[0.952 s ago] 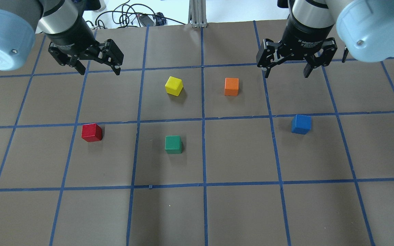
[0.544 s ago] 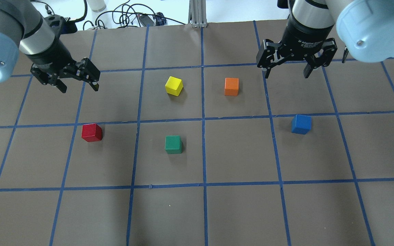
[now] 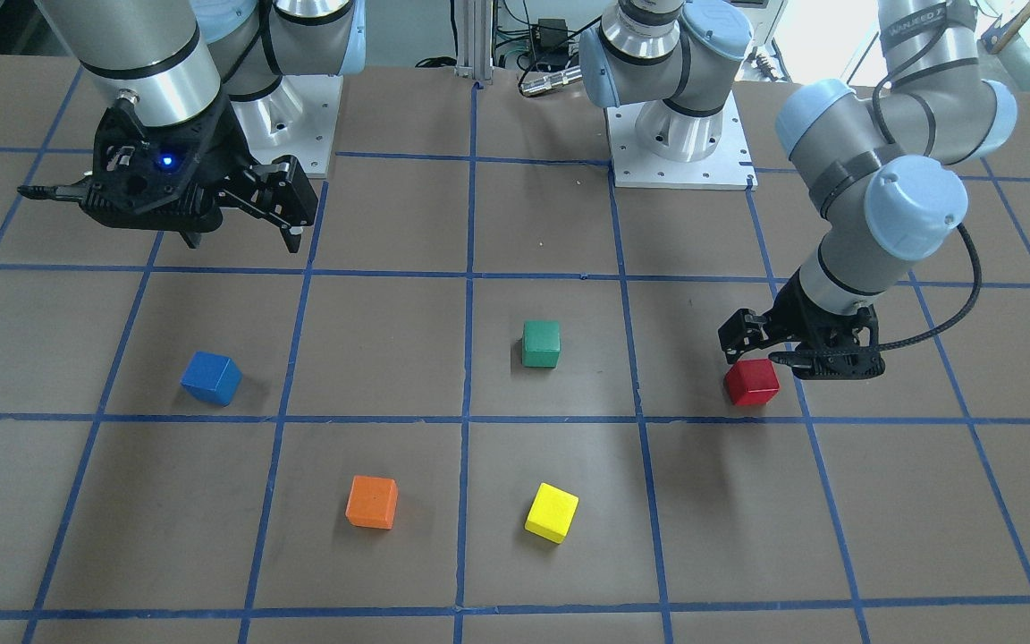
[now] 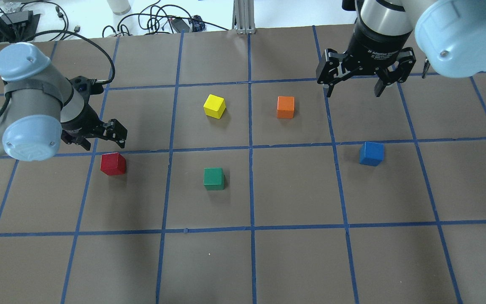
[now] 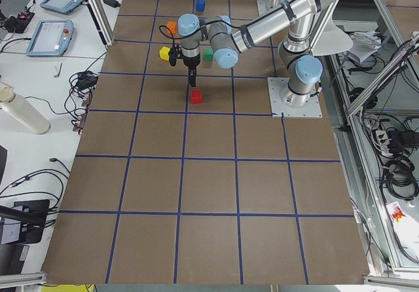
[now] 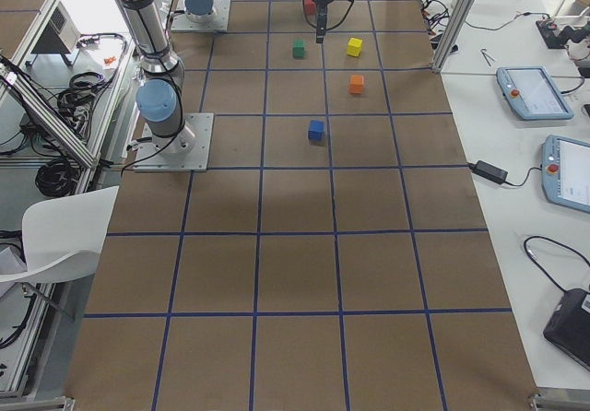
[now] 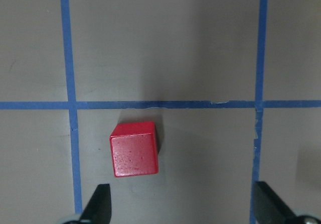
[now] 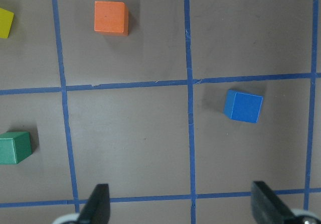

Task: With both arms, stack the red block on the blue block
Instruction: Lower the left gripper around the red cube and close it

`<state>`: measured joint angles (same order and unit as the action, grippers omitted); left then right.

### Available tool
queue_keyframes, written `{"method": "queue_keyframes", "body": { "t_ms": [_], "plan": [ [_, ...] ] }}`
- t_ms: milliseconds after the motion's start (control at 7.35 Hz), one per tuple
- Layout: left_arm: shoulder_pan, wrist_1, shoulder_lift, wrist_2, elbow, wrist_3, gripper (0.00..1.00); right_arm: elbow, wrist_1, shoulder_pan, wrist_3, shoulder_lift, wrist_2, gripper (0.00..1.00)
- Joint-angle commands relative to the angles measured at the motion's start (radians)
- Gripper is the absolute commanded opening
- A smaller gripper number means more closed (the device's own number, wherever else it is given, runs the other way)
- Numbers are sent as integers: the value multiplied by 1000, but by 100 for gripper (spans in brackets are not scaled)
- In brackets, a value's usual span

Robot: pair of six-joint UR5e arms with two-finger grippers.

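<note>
The red block (image 4: pixel 113 164) sits on the brown table at the left; it also shows in the front view (image 3: pixel 752 383) and the left wrist view (image 7: pixel 134 148). My left gripper (image 4: pixel 104 145) is open and empty, hovering close over the red block without touching it; in the wrist view (image 7: pixel 183 206) the block lies nearer the left finger. The blue block (image 4: pixel 371 153) sits at the right, also seen in the right wrist view (image 8: pixel 243 106). My right gripper (image 4: pixel 353 90) is open and empty, high above the table beyond the blue block.
A yellow cube (image 4: pixel 214 106) and an orange cube (image 4: pixel 285 107) lie toward the far middle. A green cube (image 4: pixel 214 178) lies between the red and blue blocks. Blue tape lines grid the table (image 4: pixel 293 253).
My left arm has swung left and come down, bringing its open gripper from the far left squares to just over the red block. The right arm and all cubes have not moved.
</note>
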<state>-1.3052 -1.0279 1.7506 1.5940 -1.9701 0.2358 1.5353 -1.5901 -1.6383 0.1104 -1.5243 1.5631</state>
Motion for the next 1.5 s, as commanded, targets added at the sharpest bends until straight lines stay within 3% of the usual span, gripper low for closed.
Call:
{"method": "queue_keyframes", "body": {
  "t_ms": [0, 408, 680, 816, 952, 1088, 1360],
  "plan": [
    [24, 70, 55, 32, -44, 17, 100, 0, -1, 0, 0, 0, 0, 100],
    [24, 115, 92, 32, -73, 17, 100, 0, 1, 0, 0, 1, 0, 100],
    [24, 153, 116, 32, -76, 22, 64, 0, 1, 0, 0, 1, 0, 100],
    [24, 154, 116, 34, -70, 19, 37, 0, 1, 0, 0, 1, 0, 100],
    [23, 155, 113, 37, -66, 20, 18, 0, 1, 0, 0, 1, 0, 100],
    [14, 147, 101, 55, -47, 19, 6, 0, 1, 0, 0, 1, 0, 100],
    [-52, 36, 80, 54, 72, 19, 4, 0, 1, 0, 0, 1, 0, 100]
  ]
}}
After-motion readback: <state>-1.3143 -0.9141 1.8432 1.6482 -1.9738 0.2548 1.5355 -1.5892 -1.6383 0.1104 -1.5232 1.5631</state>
